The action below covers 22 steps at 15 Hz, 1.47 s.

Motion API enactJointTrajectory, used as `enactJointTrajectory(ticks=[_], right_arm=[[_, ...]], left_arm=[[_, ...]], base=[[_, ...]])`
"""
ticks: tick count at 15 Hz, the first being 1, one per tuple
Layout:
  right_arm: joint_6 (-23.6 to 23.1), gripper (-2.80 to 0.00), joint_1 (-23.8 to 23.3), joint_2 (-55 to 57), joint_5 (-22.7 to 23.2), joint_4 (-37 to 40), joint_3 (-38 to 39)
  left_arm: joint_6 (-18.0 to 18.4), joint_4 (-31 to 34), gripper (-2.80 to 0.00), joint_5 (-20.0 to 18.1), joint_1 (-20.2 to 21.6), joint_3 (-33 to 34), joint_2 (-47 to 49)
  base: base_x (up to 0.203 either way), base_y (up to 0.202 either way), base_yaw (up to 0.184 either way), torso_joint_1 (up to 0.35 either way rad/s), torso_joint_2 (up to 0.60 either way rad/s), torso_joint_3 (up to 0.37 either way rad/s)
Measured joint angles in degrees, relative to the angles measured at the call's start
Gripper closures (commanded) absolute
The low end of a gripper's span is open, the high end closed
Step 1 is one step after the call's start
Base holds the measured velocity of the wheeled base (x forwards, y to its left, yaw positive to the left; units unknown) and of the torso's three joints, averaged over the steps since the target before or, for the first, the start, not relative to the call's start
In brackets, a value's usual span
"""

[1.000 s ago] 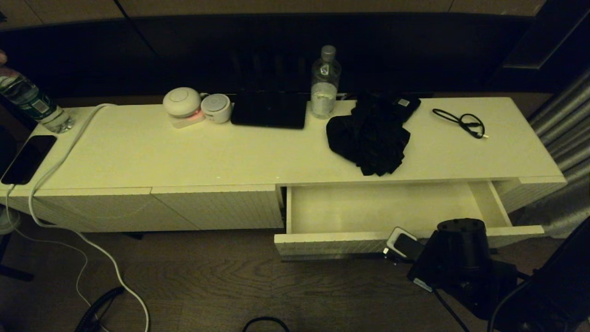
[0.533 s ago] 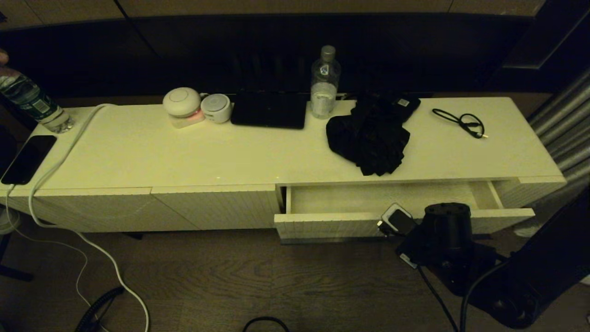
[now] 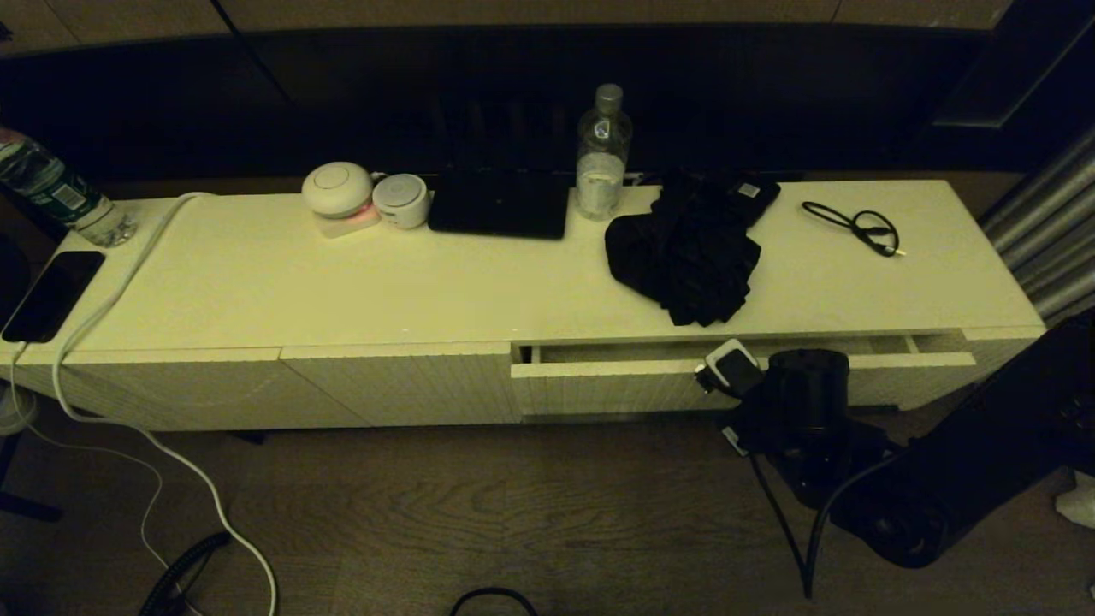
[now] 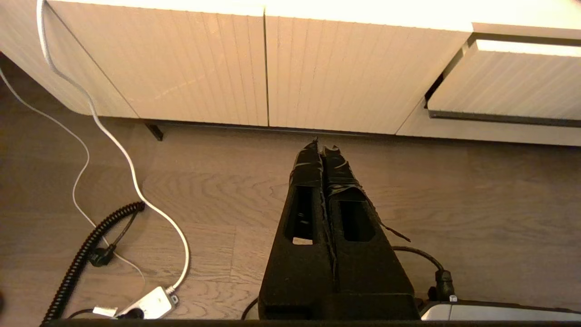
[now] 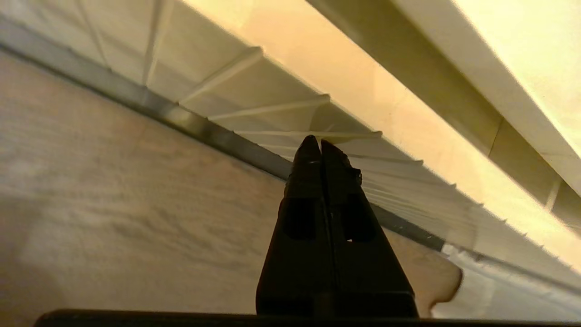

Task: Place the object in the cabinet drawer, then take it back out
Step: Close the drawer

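The black fabric garment (image 3: 684,248) lies bunched on the cabinet top, above the drawer's left half, with nothing touching it. The cream ribbed drawer (image 3: 616,381) stands out only a narrow gap from the cabinet. My right arm (image 3: 804,393) is low in front of the drawer's middle. In the right wrist view, the right gripper (image 5: 316,143) is shut and empty, its tips at the drawer's ribbed front (image 5: 408,181). My left gripper (image 4: 320,145) is also shut and empty. It hangs over the floor before the closed ribbed panels, with the drawer (image 4: 508,86) off to one side.
On the cabinet top stand a clear bottle (image 3: 603,154), a dark tablet (image 3: 500,205), two white round devices (image 3: 338,192), a small black labelled box (image 3: 753,195) and a looped black cable (image 3: 860,227). A phone (image 3: 51,295) and a white cord (image 3: 111,291) lie far left.
The drawer has slid from wide open to almost shut. My right arm moved toward the cabinet with the drawer's front. The garment has not moved.
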Motion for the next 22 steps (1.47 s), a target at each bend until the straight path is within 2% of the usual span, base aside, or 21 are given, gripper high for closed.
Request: enactJointTrajectory(ticks=[7,13,17,22], right_arm=[[5.11,0.00,-0.94,4.76,-0.88,-0.13,-7.24],[5.37,0.00,-1.02,5.65,-0.94,0.08,-9.12],[5.34,0.00,-1.28,4.62,-0.68,-0.27,-7.62],[4.11,0.00,-0.72,-5.22,-0.94,-0.09,2.51]], left_arm=[[0.04,0.00,0.00,0.01,0.00,0.00,0.00],[-0.01,0.00,0.00,0.02,0.00,0.00,0.00],[0.02,0.00,0.00,0.01,0.00,0.00,0.00],[0.00,0.00,0.00,0.00,0.00,0.00,0.00]], base=[[0.000,0.000,0.000,0.000,0.00,0.000],[0.000,0.000,0.000,0.000,0.00,0.000],[0.000,0.000,0.000,0.000,0.00,0.000],[0.000,0.000,0.000,0.000,0.00,0.000]])
